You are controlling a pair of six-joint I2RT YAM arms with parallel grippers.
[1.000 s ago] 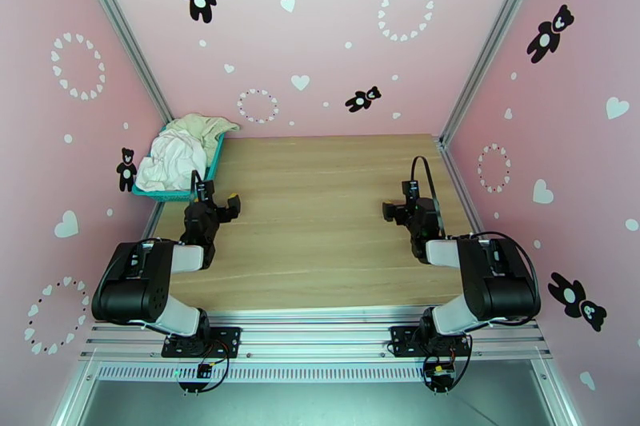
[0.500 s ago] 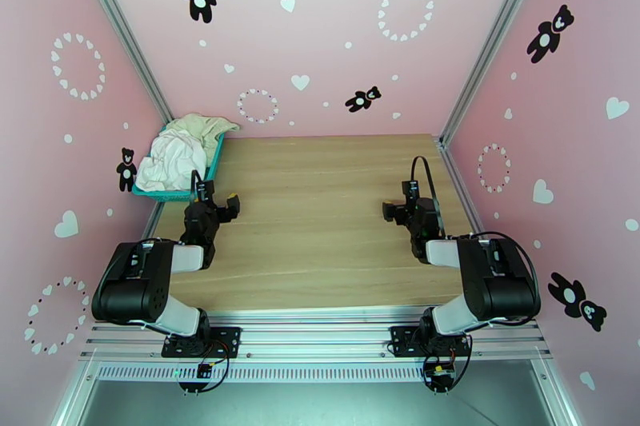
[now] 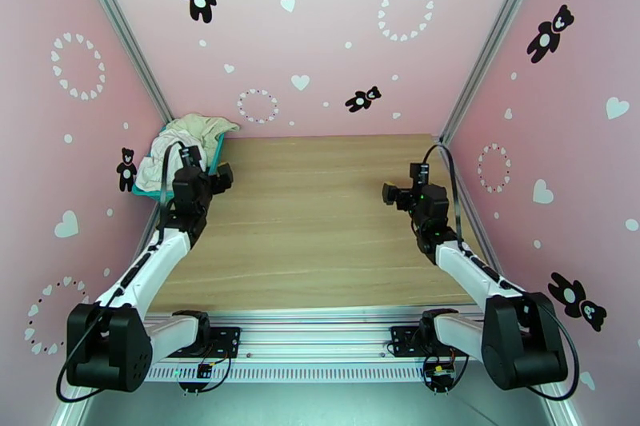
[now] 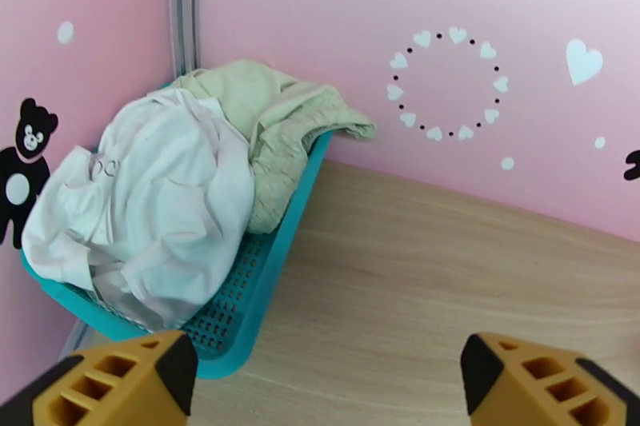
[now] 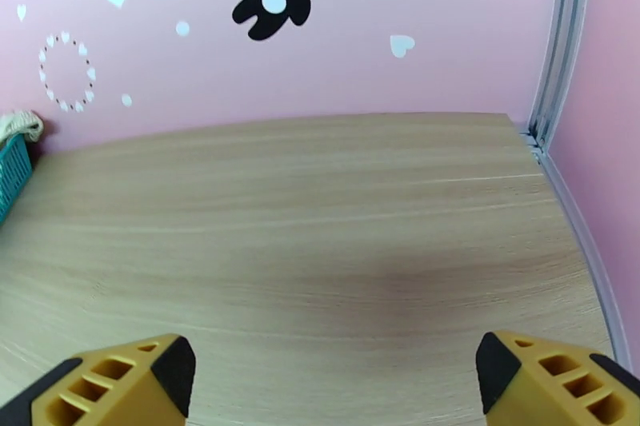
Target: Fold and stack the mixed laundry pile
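While the wooden table [image 3: 320,212] stretches out ahead of us, we're at the very first step: the teal basket [image 4: 268,276] in the far left corner holds the whole laundry pile [image 3: 180,149], white T-shirt [image 4: 152,204] nearest, cream-beige garment [image 4: 280,112] behind it, draped over the rim. Our left gripper [image 4: 326,376] hovers just short of the basket, jaws wide and empty; our right gripper [image 5: 336,376] hangs likewise agape over the boards. Next, we reckon, the left must reach in, pinch the T-shirt and haul it onto the wood
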